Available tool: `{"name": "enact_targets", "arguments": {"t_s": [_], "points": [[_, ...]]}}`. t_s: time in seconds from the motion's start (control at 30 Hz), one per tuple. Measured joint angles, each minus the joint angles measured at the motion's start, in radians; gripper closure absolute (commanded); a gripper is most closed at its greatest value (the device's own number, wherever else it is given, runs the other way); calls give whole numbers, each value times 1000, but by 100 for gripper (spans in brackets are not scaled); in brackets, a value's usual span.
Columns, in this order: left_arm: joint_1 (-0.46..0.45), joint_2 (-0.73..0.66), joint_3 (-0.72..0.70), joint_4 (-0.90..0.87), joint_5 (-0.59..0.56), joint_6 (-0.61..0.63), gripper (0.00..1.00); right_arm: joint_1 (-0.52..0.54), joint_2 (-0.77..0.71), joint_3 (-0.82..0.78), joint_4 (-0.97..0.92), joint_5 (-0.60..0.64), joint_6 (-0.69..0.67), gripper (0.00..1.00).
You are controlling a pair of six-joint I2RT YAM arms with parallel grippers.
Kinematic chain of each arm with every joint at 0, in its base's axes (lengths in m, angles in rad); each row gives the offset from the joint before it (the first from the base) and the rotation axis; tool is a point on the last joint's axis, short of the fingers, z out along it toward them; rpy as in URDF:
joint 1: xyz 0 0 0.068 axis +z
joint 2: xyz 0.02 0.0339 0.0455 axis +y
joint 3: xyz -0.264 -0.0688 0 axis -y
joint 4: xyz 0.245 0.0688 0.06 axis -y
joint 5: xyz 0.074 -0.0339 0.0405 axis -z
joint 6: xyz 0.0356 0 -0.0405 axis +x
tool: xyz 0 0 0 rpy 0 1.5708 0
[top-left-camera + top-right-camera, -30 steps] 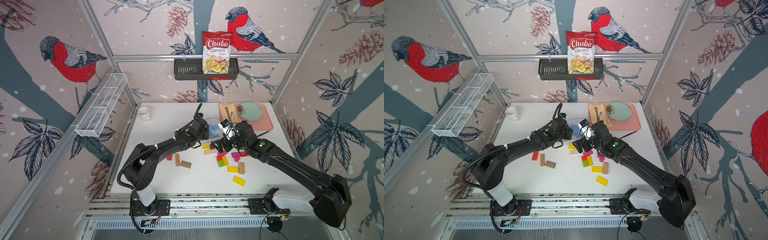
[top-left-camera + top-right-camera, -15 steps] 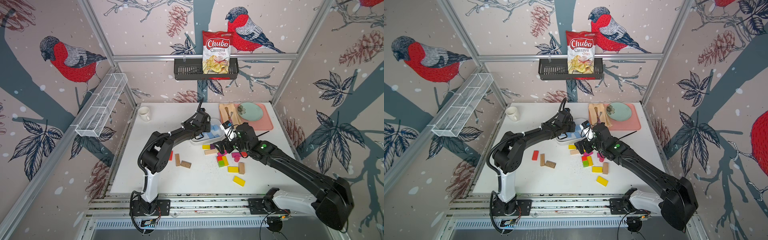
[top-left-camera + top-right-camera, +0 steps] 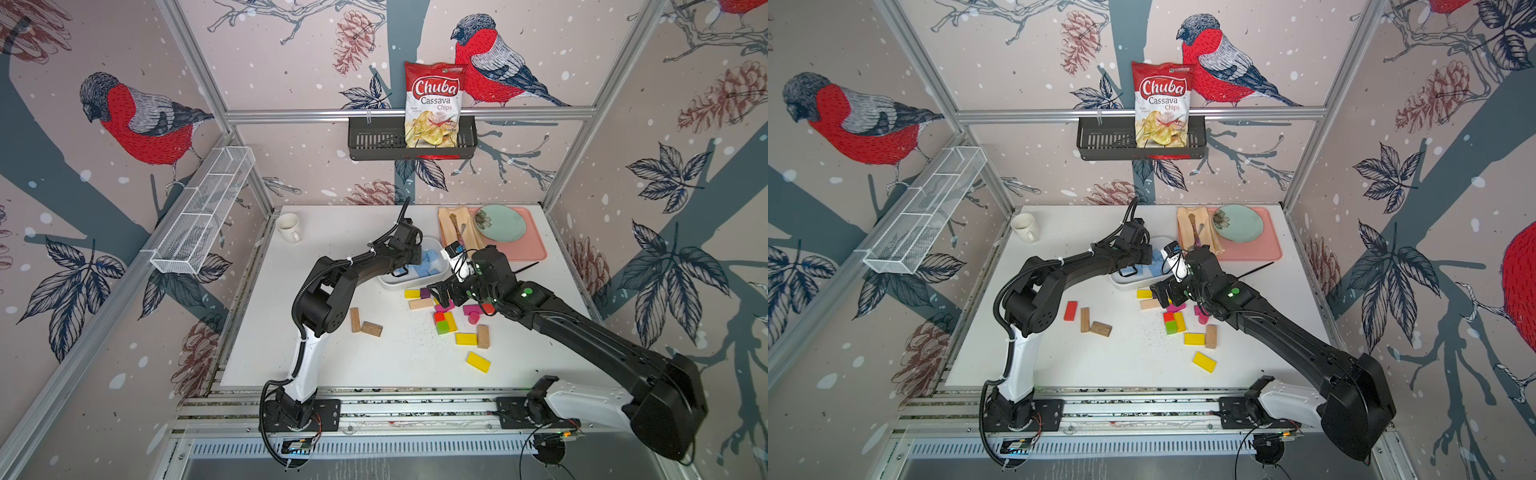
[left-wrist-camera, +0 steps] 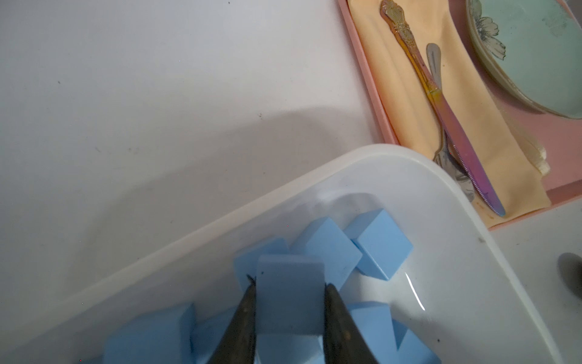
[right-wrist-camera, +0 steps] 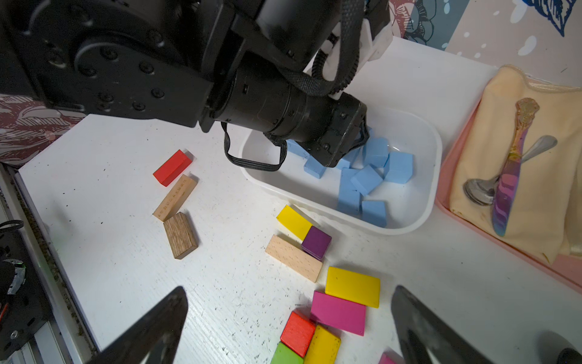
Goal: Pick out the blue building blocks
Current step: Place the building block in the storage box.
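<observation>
Several blue building blocks [image 5: 365, 179] lie in a white bin [image 5: 434, 176] mid-table, seen in both top views [image 3: 428, 264] [image 3: 1156, 266]. My left gripper [image 4: 289, 285] hangs just over that pile, shut on one blue block [image 4: 289, 309] squeezed between its dark fingers. From above, the left gripper [image 3: 411, 257] sits over the bin's [image 3: 399, 284] far-left part. My right gripper [image 5: 290, 293] is open wide above the mixed coloured blocks [image 5: 338, 312] just in front of the bin, holding nothing; in a top view the right gripper [image 3: 442, 293] hovers beside a purple block.
Yellow, red, pink, green, purple and plain wooden blocks [image 3: 478, 360] are scattered in front of the bin; two wooden ones [image 3: 371, 328] and a red one [image 3: 1070, 310] lie to the left. A pink tray [image 3: 536, 245] with plate and cutlery sits back right, a mug [image 3: 287, 224] back left.
The left arm has come down and its gripper has gone further in over the bin, still holding the blue block. The right gripper has slid slightly right and nearer, still open.
</observation>
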Motion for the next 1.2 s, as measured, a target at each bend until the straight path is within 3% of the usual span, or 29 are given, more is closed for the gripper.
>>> {"name": "enact_targets", "arguments": {"t_s": [0.67, 0.9, 1.2], "points": [[-32, -72, -120, 53, 121, -12, 99, -2, 7, 0, 0, 8, 1, 1], [-53, -72, -120, 49, 116, -5, 79, -2, 7, 0, 0, 11, 3, 0], [-53, -92, -120, 45, 99, 7, 41, -2, 7, 0, 0, 19, 3, 1]]}}
